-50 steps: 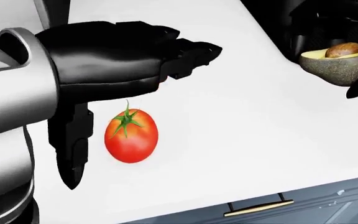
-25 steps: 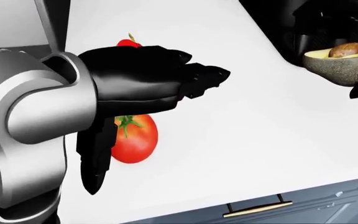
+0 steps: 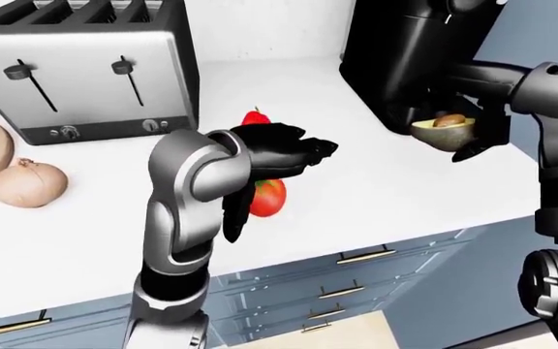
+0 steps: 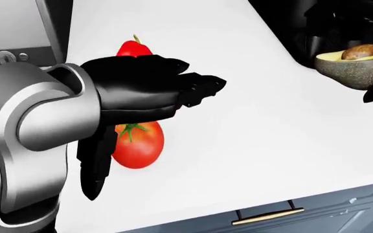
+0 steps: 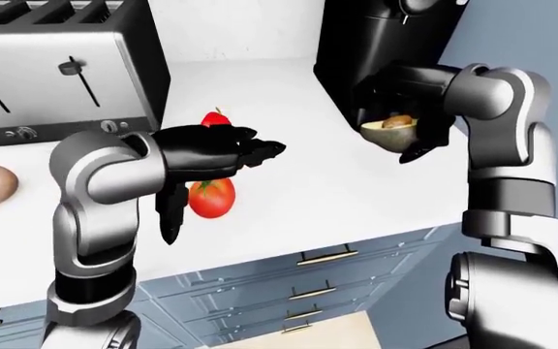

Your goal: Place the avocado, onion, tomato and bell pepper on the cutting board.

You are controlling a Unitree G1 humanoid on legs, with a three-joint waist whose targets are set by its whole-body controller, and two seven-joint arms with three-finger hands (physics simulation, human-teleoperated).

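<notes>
Left hand [image 4: 154,90] has drifted left — tomato [image 4: 138,144] stays put.

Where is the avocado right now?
The avocado sits in the right hand at the head view's upper right, raised above the white counter, beside the black appliance.

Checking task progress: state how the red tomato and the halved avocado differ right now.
The round red tomato with green stem lies on the white countertop, ungrasped; the halved green avocado with brown pit is held above the counter in the right hand, whose fingers close round it. The tomato is whole and glossy; the avocado is cut, with rough speckled skin. The left hand hovers open above the tomato. Neither is on the cutting board yet.
</notes>
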